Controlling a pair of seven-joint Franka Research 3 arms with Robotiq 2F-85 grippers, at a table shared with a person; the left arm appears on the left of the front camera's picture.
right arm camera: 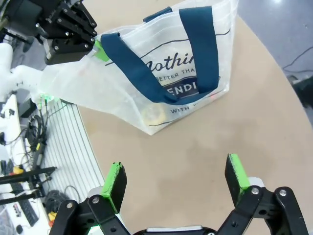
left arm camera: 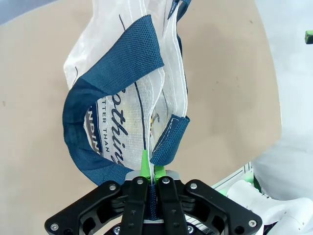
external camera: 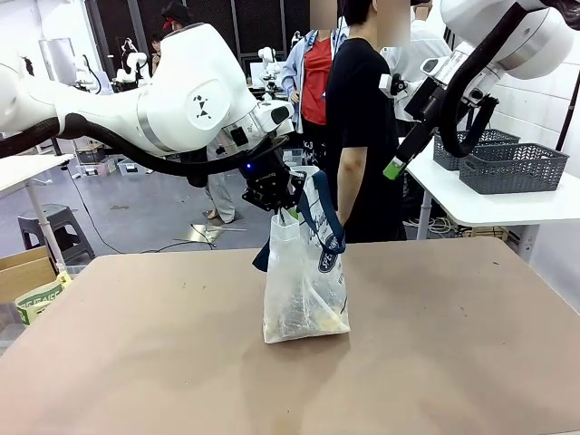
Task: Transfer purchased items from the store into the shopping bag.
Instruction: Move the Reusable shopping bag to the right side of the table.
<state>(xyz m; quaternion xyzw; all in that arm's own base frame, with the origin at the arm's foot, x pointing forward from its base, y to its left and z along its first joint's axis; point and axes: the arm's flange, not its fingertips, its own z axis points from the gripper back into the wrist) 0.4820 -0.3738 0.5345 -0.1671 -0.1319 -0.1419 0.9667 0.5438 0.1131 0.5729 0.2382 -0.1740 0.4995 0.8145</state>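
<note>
Holding point: your left gripper (left arm camera: pixel 151 172) is clamped on the top edge of the shopping bag (external camera: pixel 304 290), film and a bit of dark blue handle (left arm camera: pixel 168 139) pinched between the green pads.
Bag position: it stands upright near the middle of the brown table (external camera: pixel 453 362), hung from that pinch, base resting on the surface.
Contents: you can see something yellowish (right arm camera: pixel 154 113) through the film at the bottom; what else is inside I cannot tell.
Right gripper: your right gripper (right arm camera: pixel 176 178) is spread wide and empty, raised well apart from the bag toward the table's right side.
Feel of the bag: expect thin, soft, crinkly film that sags and folds; judged light, with little inside to steady it.
Slip risk: film between pads looks slick, so the woven handle is probably the surer hold.
Where to grip: take the free handle loop (right arm camera: pixel 161 54) or the opposite rim, so the mouth spreads open.
Watch for: a sideways pull may tip or drag the bag rather than open it.
Basket: two dark mesh baskets (external camera: pixel 512 163) sit on the white side table, beyond the person in black (external camera: pixel 362 136).
</note>
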